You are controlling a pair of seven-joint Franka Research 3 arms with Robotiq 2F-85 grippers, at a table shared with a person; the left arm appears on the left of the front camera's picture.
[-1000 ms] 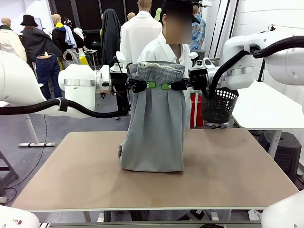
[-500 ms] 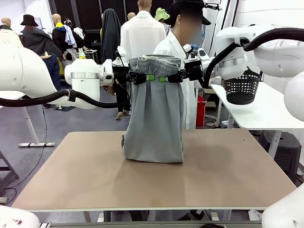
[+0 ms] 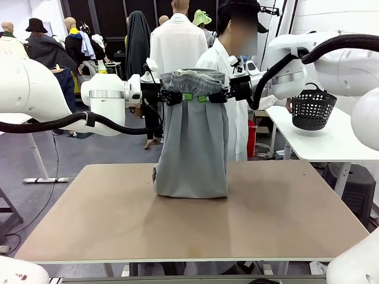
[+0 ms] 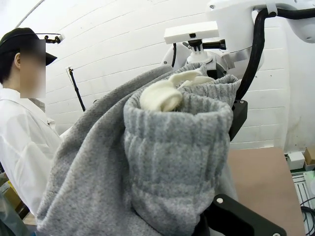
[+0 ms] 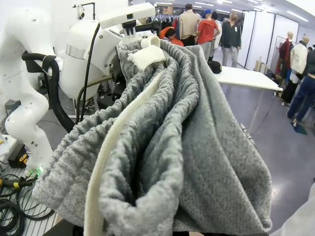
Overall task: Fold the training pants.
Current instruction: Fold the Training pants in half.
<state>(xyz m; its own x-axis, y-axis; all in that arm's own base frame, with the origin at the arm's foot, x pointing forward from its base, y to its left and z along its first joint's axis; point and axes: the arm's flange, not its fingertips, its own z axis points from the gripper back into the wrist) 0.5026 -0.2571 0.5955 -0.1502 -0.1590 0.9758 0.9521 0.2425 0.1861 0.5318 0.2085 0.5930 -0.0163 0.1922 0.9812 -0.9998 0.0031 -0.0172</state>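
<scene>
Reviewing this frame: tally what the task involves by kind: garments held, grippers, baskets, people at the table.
Garments: 1, the training pants, hanging with the hem on the table
Grippers: 2, left gripper and right gripper, both clamped at the waistband
Baskets: 1, black mesh basket
People: 1, person
Total: 5

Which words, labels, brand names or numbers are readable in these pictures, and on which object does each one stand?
None can be read.
The light grey soft jersey training pants, held up at the waistband by the left gripper and the right gripper, carry no print.
The white robot arm and the black mesh basket show no legible label.
</scene>
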